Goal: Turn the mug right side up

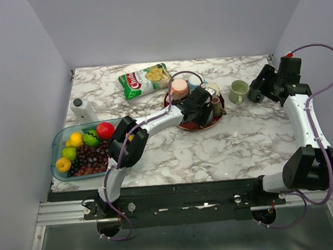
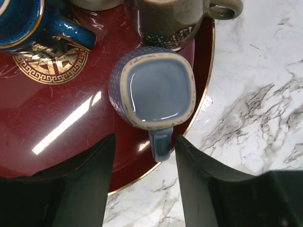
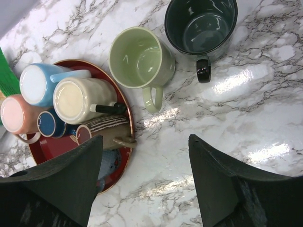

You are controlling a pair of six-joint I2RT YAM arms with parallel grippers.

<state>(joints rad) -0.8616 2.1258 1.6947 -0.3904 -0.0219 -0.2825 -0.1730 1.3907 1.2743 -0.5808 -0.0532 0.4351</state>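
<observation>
Marble tabletop [image 1: 242, 142] runs from the arm bases at the bottom of the overhead view up to plain grey walls. Low in the left wrist view, the left gripper [image 2: 145, 138] has its jaws partly apart and holds nothing. They straddle the handle [image 2: 161, 144] of the blue mug [image 2: 158, 90].

That mug stands upside down, its base facing the camera, on the red tray [image 2: 57, 123] near the tray's lower-right rim. To do this step well, I judge the fingers should go further in and pinch the handle close to the mug wall. The mug should then be lifted clear of the tray before the wrist rolls.

A brown mug [image 2: 165, 19] lies just beyond, at the top of the frame, and could be knocked. Farther off, the right gripper [image 3: 145, 138] hangs wide and empty above the table, with a green mug [image 3: 137, 56] upright beside the tray.
</observation>
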